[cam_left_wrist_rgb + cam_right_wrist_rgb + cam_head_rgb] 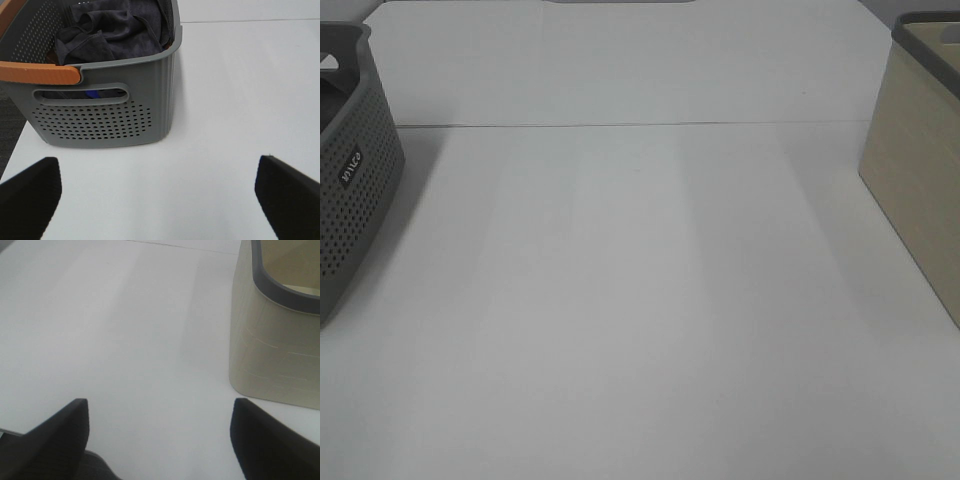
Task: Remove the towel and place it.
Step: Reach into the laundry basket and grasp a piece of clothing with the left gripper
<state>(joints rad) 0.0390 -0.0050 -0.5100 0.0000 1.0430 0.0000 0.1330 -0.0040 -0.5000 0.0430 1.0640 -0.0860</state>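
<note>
The dark charcoal-grey towel (117,27) lies crumpled inside the grey perforated basket (105,120), seen in the left wrist view. The same basket (350,200) stands at the left edge of the high view; the towel does not show there. My left gripper (160,195) is open and empty, back from the basket's near end over the white table. My right gripper (160,440) is open and empty over the table, beside the beige basket (270,350). Neither arm shows in the high view.
The beige basket (920,190) with a dark rim stands at the right edge of the white table (640,300). The grey basket has an orange handle (40,74). A seam (620,125) crosses the table at the back.
</note>
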